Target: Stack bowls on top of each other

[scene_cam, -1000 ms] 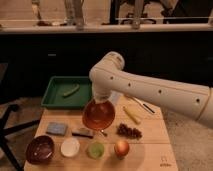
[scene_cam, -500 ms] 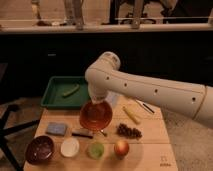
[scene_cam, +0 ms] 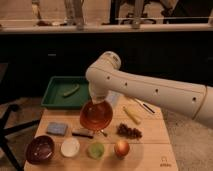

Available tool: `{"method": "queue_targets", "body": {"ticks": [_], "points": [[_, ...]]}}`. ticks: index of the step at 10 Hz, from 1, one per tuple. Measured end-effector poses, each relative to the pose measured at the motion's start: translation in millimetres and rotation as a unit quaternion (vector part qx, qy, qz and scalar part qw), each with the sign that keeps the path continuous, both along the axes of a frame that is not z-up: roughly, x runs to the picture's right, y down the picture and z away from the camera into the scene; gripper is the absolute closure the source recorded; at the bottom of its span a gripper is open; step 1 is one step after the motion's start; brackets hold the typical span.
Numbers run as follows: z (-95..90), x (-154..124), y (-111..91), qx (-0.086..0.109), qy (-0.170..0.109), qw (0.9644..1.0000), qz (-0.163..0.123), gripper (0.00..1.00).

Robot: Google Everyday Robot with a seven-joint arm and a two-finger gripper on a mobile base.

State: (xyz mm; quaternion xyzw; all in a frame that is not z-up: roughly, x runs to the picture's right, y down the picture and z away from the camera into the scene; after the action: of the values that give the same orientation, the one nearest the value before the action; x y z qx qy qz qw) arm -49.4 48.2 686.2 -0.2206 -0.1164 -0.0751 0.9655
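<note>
The large orange-red bowl [scene_cam: 96,116] hangs tilted above the middle of the wooden table [scene_cam: 150,135], its opening facing the camera. My gripper [scene_cam: 98,101] comes down from the white arm and is shut on the bowl's upper rim. The smaller dark maroon bowl [scene_cam: 40,149] stands upright at the table's front left corner, well to the left of and below the held bowl. The gripper's fingers are mostly hidden behind the wrist and the bowl's rim.
A green tray [scene_cam: 57,97] with a green item [scene_cam: 71,90] sits at the back left. On the table lie a blue sponge [scene_cam: 56,128], a dark bar [scene_cam: 82,132], a white disc [scene_cam: 70,147], a green object [scene_cam: 96,150], an apple [scene_cam: 121,148], grapes [scene_cam: 129,131] and a banana [scene_cam: 131,115].
The arm's upper part has shifted slightly left. The orange-red bowl stays held in nearly the same place above the table.
</note>
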Motion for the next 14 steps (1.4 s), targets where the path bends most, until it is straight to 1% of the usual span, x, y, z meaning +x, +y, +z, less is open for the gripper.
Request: {"method": "queue_targets", "body": {"ticks": [1,2,4,5,6,7,8,9,10,11,12,14], "points": [[-1.5,-10,0,-0.007,-0.002,1.0000,0.002,0.87],[-4.2,-27,-5,-0.016,-0.002,0.9998,0.011,0.87],[-8.6,-47,-12,-0.024,-0.003,0.9989,0.040,0.87],[-10.9,-59,-14,-0.029,-0.004,0.9978,0.060,0.87],[-11.5,-65,-15,-0.033,-0.002,0.9962,0.080,0.87],[-12.1,-77,-15,-0.041,0.000,0.9937,0.104,0.87],[-12.5,-87,-14,-0.050,0.003,0.9914,0.121,0.87],[-11.5,-100,-9,-0.067,0.006,0.9879,0.140,0.87],[-10.0,-108,-4,-0.082,0.008,0.9854,0.149,0.87],[-9.9,-117,0,-0.092,0.007,0.9847,0.148,0.87],[-12.1,-132,9,-0.108,0.002,0.9841,0.141,0.87],[-18.1,-153,22,-0.127,-0.002,0.9833,0.130,0.87]]}}
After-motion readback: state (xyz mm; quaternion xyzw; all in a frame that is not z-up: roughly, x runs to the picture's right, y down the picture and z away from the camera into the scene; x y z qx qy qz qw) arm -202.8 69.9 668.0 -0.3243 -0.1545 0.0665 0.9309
